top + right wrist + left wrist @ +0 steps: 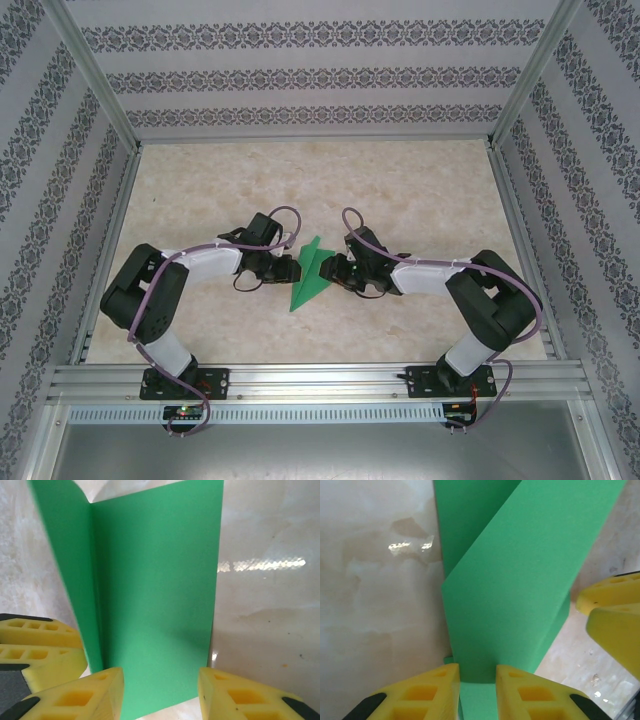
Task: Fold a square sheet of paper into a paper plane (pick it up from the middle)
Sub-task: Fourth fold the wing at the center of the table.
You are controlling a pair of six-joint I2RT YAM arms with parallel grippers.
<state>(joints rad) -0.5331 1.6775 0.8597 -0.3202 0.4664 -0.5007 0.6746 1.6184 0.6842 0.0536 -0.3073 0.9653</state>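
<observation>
The square sheet of paper is folded into a narrow pointed dart, the bright green paper plane (pixel 306 278). It lies on the table between my two grippers, one wing raised. My left gripper (pixel 284 268) sits at its left side and my right gripper (pixel 336 270) at its right. In the left wrist view the left gripper (pixel 477 674) has its jaws a little apart, with a flap of the plane (pixel 510 580) in the gap. In the right wrist view the right gripper (pixel 160 680) is part open over a flat panel of the plane (pixel 155 605), touching nothing.
The beige marbled tabletop (pixel 320 180) is ringed by an aluminium frame (pixel 320 380) and patterned walls. The right gripper's yellow fingers (pixel 612 625) show at the left wrist view's right edge. The left gripper's fingers (pixel 40 645) show at the right wrist view's left edge.
</observation>
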